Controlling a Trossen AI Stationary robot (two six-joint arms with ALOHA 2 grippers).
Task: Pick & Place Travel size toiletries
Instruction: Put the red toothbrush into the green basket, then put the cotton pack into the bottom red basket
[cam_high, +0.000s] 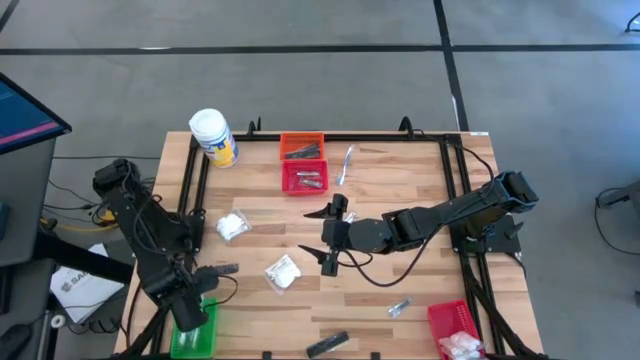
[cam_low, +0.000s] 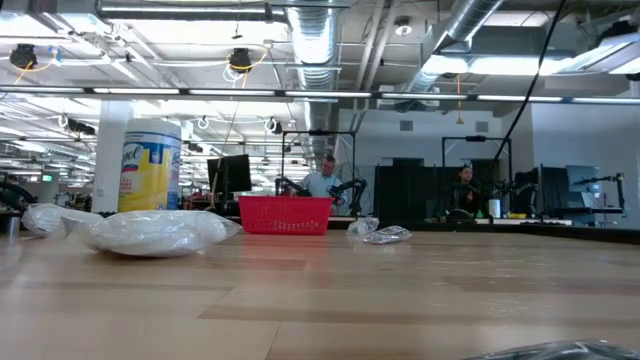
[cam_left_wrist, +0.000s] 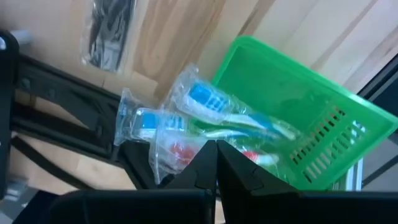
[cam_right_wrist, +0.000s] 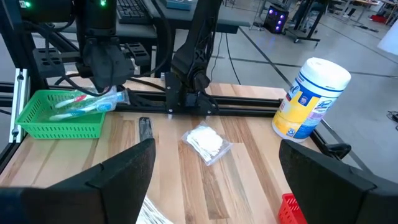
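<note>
The wooden table fills the centre of the high view, framed by a black rail. The right arm reaches in from the right edge to mid-table; its right gripper hangs with fingers spread wide and nothing between them, above bare wood. The left arm stands at the lower left, and its left gripper sits over the green basket at the lower-left table corner, fingers shut; the left wrist view shows clear-wrapped toothbrushes lying partly across the basket rim just ahead of the closed fingertips, but whether they are pinched cannot be told. A large white jar with a yellow label stands at the upper left of the table. Near the top centre an orange basket touches a red basket, the orange one holding dark slim items and the red one silvery wrapped items, with a thin clear stick just beside them to the right. A second red basket at the lower right holds white packets. Loose items lie around the right gripper: a white packet to its left, another white packet lower left, a dark tube near the left gripper, a second dark tube at the bottom edge, and a foil sachet lower right.
</note>
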